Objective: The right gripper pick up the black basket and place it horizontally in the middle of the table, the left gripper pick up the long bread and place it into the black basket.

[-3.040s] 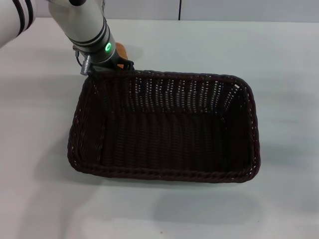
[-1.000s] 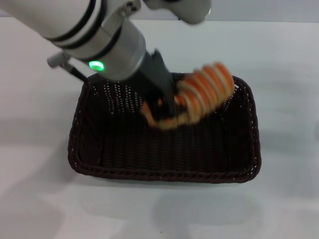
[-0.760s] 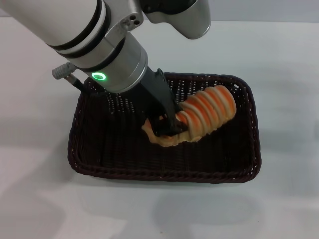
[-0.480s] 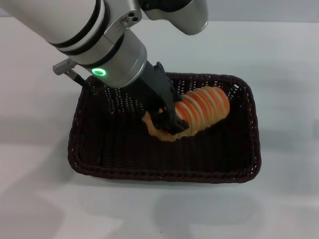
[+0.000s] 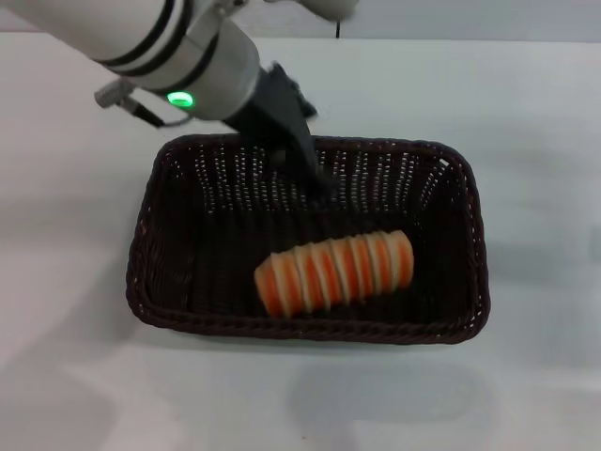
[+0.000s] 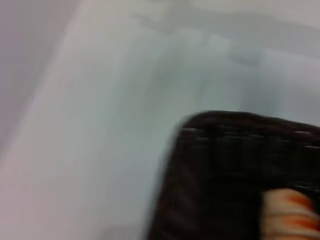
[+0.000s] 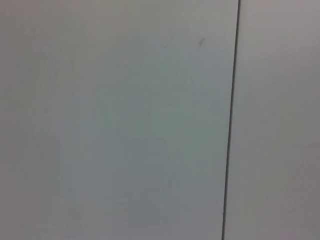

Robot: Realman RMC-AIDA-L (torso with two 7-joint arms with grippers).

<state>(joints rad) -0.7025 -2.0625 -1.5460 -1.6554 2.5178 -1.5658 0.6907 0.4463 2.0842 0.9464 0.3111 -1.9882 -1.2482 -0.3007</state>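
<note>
The long bread, tan with orange stripes, lies on its side on the floor of the black basket, toward the front and slightly slanted. The basket sits lengthwise across the middle of the white table. My left gripper hangs over the basket's back wall, above and behind the bread, open and empty, clear of the loaf. The left wrist view shows a corner of the basket and one end of the bread. My right gripper is out of view.
The right wrist view shows only a pale flat surface with a thin dark seam. The silver left arm reaches in from the back left over the table.
The left gripper carried the bread over the basket, let it go and rose back toward the rear. The bread dropped and now lies on the basket floor.
</note>
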